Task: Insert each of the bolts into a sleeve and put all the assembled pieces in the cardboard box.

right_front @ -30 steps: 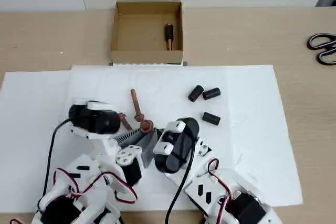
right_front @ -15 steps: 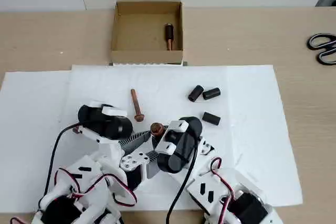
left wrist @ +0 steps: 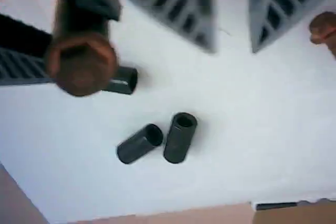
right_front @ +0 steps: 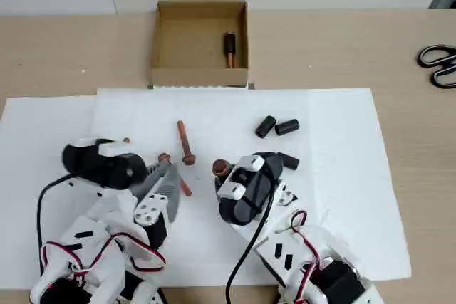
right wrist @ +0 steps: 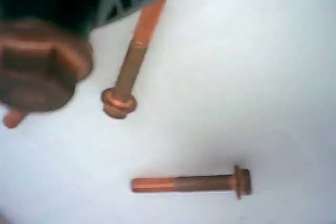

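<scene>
**benchbot_newbie:** What would you watch out for here?

**sleeve_wrangler:** Your right gripper is clenched on a copper bolt, well out from the cardboard box on the arms' side, with the head poking out of the fingers. Your left gripper is only a little open with nothing in it. It sits about as far from the box, over toward the robot's left.

Biggest risk, I reckon: the nearest sleeve is half tucked behind that right gripper, so swinging the bolt round could bump it and send it rolling. The second sleeve and third sleeve lie just beside each other, closer to the box. If you pinch one with the left fingers you may well knock its neighbour away.

A loose bolt lies right by the left fingers and could get shoved when that arm goes. The other loose bolt lies between it and the box. And if the held bolt is tilted in the grip, it'll jam at the sleeve's mouth.

**benchbot_newbie:** Any labels?

**sleeve_wrangler:** Nothing readable. One assembled piece is in the box, and scissors lie far off to the box's right. No print I can make out.
</scene>
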Controlling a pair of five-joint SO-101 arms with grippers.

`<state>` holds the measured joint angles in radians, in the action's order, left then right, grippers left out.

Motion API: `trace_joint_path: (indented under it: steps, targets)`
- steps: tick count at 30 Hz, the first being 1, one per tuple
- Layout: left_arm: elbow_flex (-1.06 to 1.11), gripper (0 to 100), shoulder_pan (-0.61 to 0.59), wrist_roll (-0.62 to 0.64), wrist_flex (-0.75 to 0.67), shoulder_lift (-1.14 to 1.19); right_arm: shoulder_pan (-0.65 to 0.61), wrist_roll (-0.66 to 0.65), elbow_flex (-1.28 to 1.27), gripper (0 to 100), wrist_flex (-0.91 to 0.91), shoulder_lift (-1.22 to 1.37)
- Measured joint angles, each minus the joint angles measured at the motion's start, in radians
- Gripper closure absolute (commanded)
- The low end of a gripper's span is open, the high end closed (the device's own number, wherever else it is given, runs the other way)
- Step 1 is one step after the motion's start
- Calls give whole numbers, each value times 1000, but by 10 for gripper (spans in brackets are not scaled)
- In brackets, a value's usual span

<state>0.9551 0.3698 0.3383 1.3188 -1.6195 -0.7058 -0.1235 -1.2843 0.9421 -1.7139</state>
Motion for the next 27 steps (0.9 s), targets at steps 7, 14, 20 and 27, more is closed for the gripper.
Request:
trace_joint_path:
  steps: [7, 14, 20, 27]
  targets:
    - [43, 995, -167, -92, 0, 0, 143, 97, -18, 995, 0, 2]
    - [308, 995, -413, -264, -123, 5, 247, 155, -18, 995, 0, 31]
    - [537, 995, -512, -368, -279, 6, 262, 158, 92, 995, -34, 222]
    - [594, 995, -517, -367, -351, 6, 270, 158, 270, 995, -126, 508]
